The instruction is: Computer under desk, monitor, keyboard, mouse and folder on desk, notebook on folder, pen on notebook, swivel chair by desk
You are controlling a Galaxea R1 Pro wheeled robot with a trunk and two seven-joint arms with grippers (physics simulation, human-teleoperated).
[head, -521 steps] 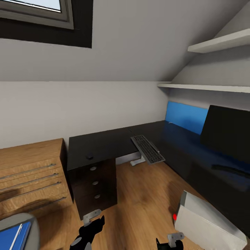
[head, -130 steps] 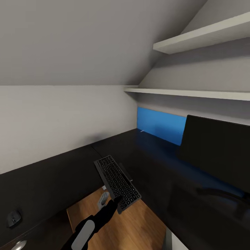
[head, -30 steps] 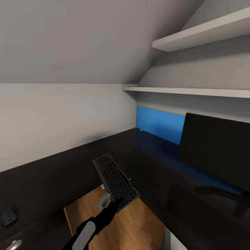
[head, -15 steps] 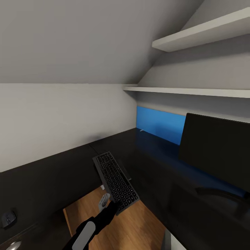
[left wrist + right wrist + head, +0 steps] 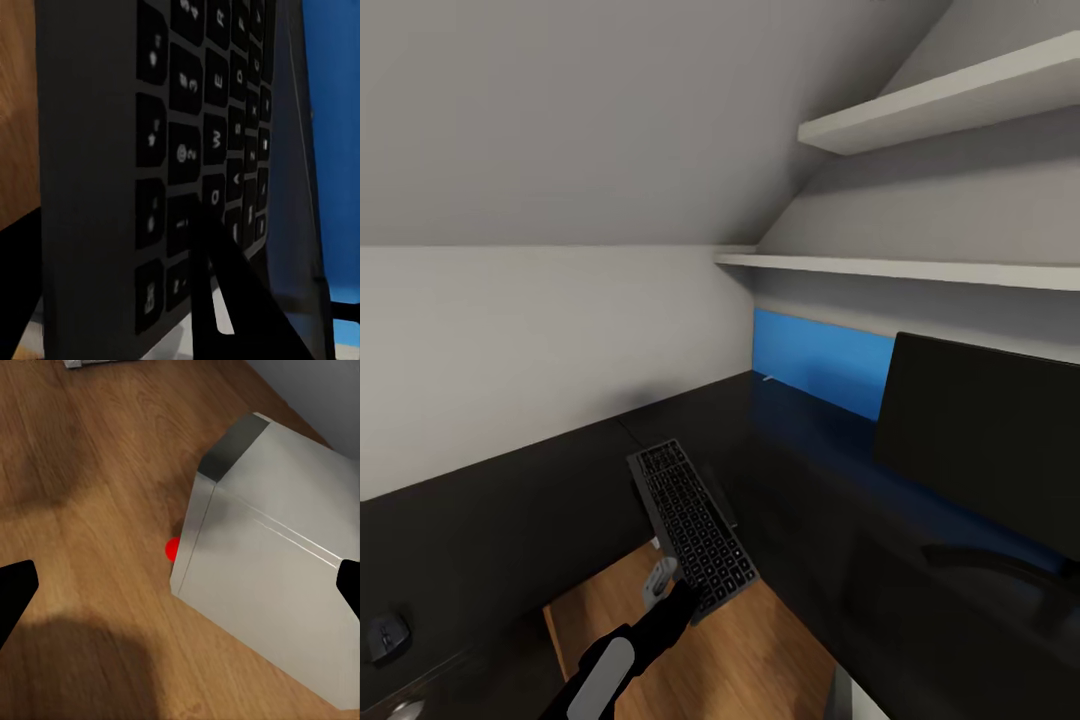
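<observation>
Left tool (image 5: 678, 590) reaching forward, clamped on near end of keyboard (image 5: 695, 528), held tilted over desk's (image 5: 510, 520) inner corner edge. Right tool (image 5: 180, 585) spread wide above computer (image 5: 277, 577) on wooden floor (image 5: 90, 472). Monitor (image 5: 985, 450) standing on desk beyond, bare top between.

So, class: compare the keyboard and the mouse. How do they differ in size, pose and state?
The keyboard is long and slim; the mouse is small and rounded. The keyboard is tilted, clamped in the left pincer over bare floor; the mouse rests untouched on the desk. Both are dark.
</observation>
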